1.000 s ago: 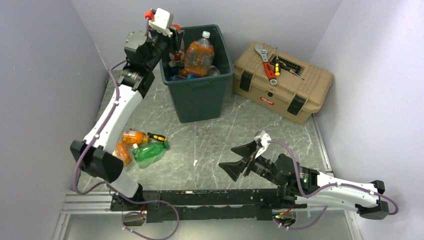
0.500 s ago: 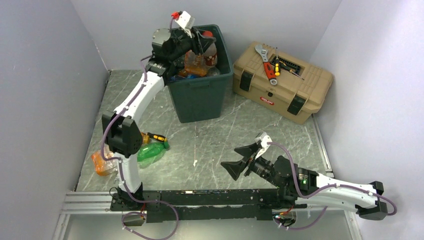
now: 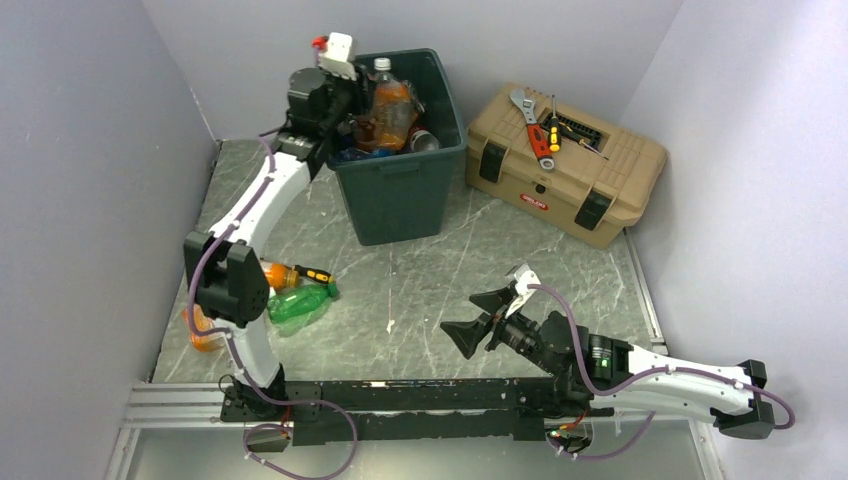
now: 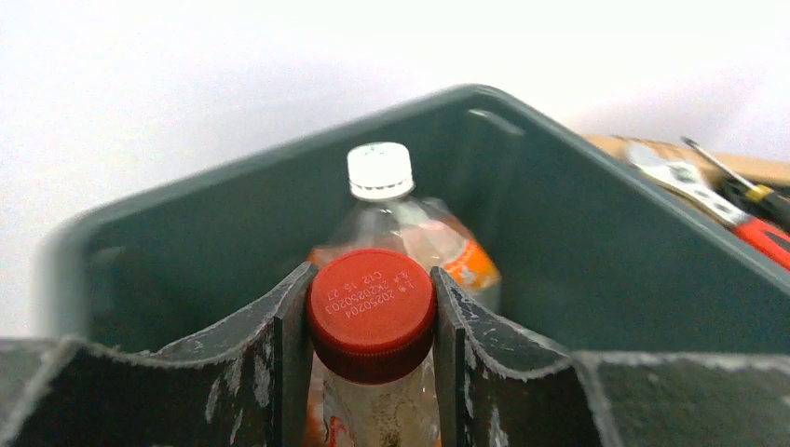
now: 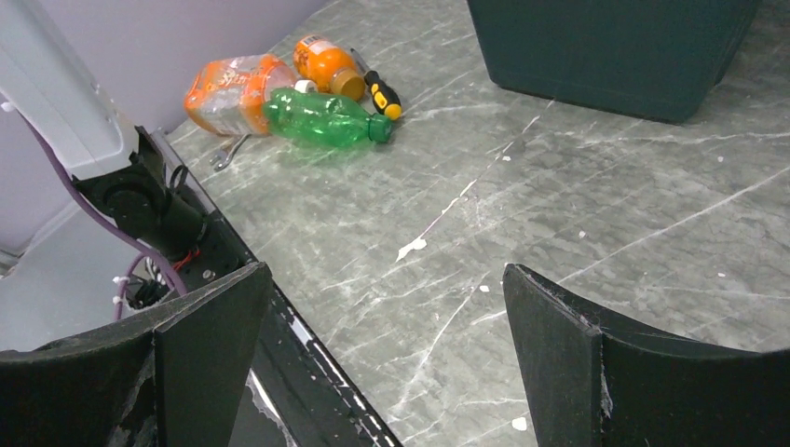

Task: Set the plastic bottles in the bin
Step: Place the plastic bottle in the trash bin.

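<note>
The dark green bin [image 3: 398, 190] stands at the back and holds several bottles, among them an orange one with a white cap [image 3: 388, 96]. My left gripper [image 3: 360, 102] is inside the bin's left side. In the left wrist view it [image 4: 372, 273] is shut on the red cap of a clear bottle [image 4: 373, 312], with the white-capped bottle [image 4: 379, 172] behind. On the floor at the left lie an orange bottle [image 3: 275, 272], a green bottle [image 3: 300, 306] and another orange bottle [image 3: 200, 330]. My right gripper [image 3: 462, 315] is open and empty, low over the floor [image 5: 387, 270].
A tan toolbox [image 3: 565, 165] with a wrench and screwdrivers on its lid stands right of the bin. A yellow-handled screwdriver [image 3: 313, 273] lies beside the floor bottles. Purple walls close in on both sides. The arms' black rail [image 3: 420, 395] runs along the near edge.
My left arm swung from the bin's left rim over the bin, then drew back to its left side. The leftmost orange floor bottle has not moved. The right arm barely moved.
</note>
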`<control>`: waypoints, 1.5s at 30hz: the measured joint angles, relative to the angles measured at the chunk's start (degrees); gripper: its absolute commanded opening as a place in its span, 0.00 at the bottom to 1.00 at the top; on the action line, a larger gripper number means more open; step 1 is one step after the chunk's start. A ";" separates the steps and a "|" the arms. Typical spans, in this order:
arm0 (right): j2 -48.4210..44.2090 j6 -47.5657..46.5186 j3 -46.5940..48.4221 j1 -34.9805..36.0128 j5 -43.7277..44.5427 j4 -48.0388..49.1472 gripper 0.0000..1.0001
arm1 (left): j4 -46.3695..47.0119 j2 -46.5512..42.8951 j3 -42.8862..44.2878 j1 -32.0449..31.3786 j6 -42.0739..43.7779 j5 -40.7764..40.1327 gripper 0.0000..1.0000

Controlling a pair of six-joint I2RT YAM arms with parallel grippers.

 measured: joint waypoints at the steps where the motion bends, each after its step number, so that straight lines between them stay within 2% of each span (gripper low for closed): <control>1: 0.07 0.00 0.00 0.00 0.00 0.04 1.00 | 0.07 -1.20 -0.81 0.83 0.02 -1.44 0.00; 4: 0.24 0.00 0.00 0.00 0.02 0.28 1.00 | 0.72 -3.78 -1.90 3.30 -0.07 -5.42 0.00; 7: 0.44 0.00 0.00 0.00 0.02 0.33 1.00 | 1.77 -4.76 -1.90 4.11 -0.39 -5.18 0.00; 17: 0.52 0.24 -0.02 0.00 0.02 0.35 1.00 | 11.39 -5.86 -3.69 1.70 -8.52 13.55 0.00; 21: 0.57 0.26 -0.13 0.00 0.02 0.61 1.00 | 11.98 -4.76 0.17 0.87 -11.43 16.79 0.00; 24: 0.83 0.26 -0.26 0.00 0.02 0.92 1.00 | 12.83 -0.79 5.81 0.63 -14.80 18.25 0.00; 26: 1.25 0.26 -0.26 0.00 0.02 1.03 1.00 | 12.85 2.19 8.46 0.57 -17.09 18.88 0.13; 29: 1.70 0.26 -0.26 0.00 0.02 0.96 1.00 | 11.61 8.17 11.67 0.42 -20.52 20.33 0.52; 30: 1.70 0.26 -0.26 0.00 0.04 0.90 1.00 | 10.71 10.05 12.55 0.33 -21.38 20.96 0.82; 31: 1.68 0.26 -0.26 0.00 0.04 0.85 1.00 | 10.05 11.41 13.03 0.24 -21.79 21.33 0.97; 33: 1.22 0.35 -0.26 0.00 0.07 0.59 1.00 | 5.05 13.60 14.34 -0.02 -22.93 22.45 0.99; 39: -1.75 0.98 -0.26 0.00 0.09 0.28 1.00 | 5.95 10.38 12.70 -0.74 -23.02 21.97 1.00; 43: -1.62 1.18 -0.26 0.00 0.09 0.31 1.00 | 3.76 0.42 8.26 -0.92 -20.57 17.57 0.99; 45: -1.07 1.16 -0.28 0.00 0.07 0.48 1.00 | 2.84 -8.98 3.17 -1.03 -18.64 13.07 0.99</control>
